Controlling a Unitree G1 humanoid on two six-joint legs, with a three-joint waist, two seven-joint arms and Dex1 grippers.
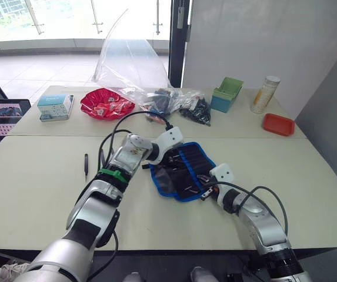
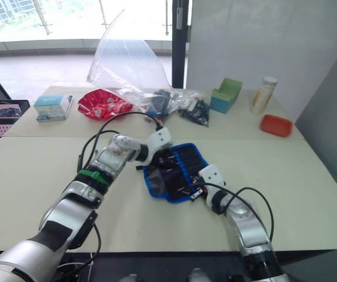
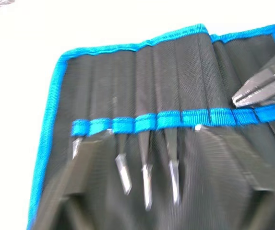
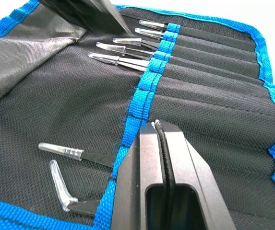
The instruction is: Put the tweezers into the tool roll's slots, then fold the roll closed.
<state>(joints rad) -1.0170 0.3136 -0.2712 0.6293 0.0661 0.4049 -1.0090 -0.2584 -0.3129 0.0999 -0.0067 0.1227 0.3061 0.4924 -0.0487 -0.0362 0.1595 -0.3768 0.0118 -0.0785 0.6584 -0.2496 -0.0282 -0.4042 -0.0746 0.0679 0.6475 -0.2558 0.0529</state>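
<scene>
The tool roll (image 1: 183, 170) lies open on the table, blue edging around its black inside. Several tweezers (image 4: 123, 43) with clear-capped tips sit in the slots (image 4: 209, 62) under the blue band; two more tweezers (image 4: 63, 152) sit at the roll's other end, one of them angled. One loose black tweezer (image 1: 86, 165) lies on the table, left of my left arm. My left gripper (image 1: 156, 163) hovers open over the roll's left part, its fingers (image 3: 75, 182) spread either side of the capped tips. My right gripper (image 4: 156, 125) is shut, its tip resting on the blue band.
Along the back of the table are a clear plastic bag (image 1: 127, 64), a red bowl (image 1: 106, 104), a green box (image 1: 227, 94), a cylindrical can (image 1: 265, 94), a red tray (image 1: 278, 124) and a small box (image 1: 55, 107). A screen (image 1: 0, 117) stands at far left.
</scene>
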